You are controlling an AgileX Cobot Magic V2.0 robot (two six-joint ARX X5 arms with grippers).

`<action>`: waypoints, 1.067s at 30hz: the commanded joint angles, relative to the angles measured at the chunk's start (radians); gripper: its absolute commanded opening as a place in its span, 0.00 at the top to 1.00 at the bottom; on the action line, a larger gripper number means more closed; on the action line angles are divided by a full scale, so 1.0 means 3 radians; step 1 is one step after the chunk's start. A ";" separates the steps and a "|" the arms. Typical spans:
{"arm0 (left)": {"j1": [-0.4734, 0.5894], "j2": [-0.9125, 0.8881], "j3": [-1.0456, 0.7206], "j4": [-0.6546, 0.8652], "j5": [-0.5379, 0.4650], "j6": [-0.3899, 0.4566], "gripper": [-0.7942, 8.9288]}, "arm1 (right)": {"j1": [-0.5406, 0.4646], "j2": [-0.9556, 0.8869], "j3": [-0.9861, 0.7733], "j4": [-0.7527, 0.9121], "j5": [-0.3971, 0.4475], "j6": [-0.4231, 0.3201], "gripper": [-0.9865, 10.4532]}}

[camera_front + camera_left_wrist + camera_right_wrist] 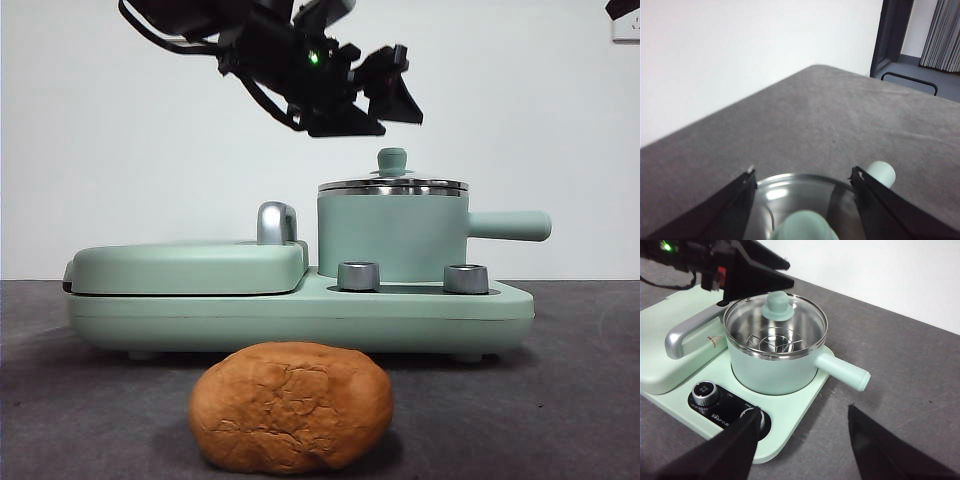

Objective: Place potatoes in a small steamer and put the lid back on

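Note:
The potato (291, 406), an orange-brown cracked lump, lies on the grey table in front of the appliance. The small steamer (392, 238) (775, 370) is a mint-green pot with a straight side handle (844, 371), standing on the appliance's right side. Its glass lid (775, 322) with a mint knob (391, 159) (802, 226) sits on the pot. My left gripper (385, 95) (803, 172) hovers just above the lid, open, its jaws above the knob and not touching it. My right gripper (805, 412) is open and empty, off to the pot's handle side.
The mint-green appliance base (300, 315) carries a flat griddle cover (190, 265) with a chrome handle (277, 222) left of the pot. Two dials (358, 275) (465, 278) sit on its front. The right arm shows only as a black tip (625, 8).

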 commanded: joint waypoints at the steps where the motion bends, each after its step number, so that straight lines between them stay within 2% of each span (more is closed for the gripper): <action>1: -0.0045 0.0122 0.0092 0.0001 0.0000 -0.0050 0.61 | 0.0011 0.0017 0.0052 0.0032 -0.0003 0.0060 0.67; 13: -0.0046 0.0158 0.0092 -0.0314 -0.0099 0.0029 0.61 | 0.0011 0.0017 0.0052 0.0032 -0.0001 0.0060 0.67; 19: -0.0046 0.0159 0.0092 -0.0327 -0.0103 0.0029 0.76 | 0.0011 0.0017 0.0052 0.0032 0.0019 0.0060 0.67; 23: -0.0046 0.0158 0.0092 -0.0327 -0.0103 0.0029 0.91 | 0.0011 0.0017 0.0052 0.0032 0.0020 0.0060 0.67; 28: -0.0047 0.0158 0.0092 -0.0313 -0.0103 0.0042 0.91 | 0.0011 0.0017 0.0052 0.0032 0.0020 0.0058 0.67; 32: -0.0048 0.0130 0.0095 -0.0309 -0.0103 0.0188 0.91 | 0.0011 0.0017 0.0052 0.0032 0.0020 0.0058 0.67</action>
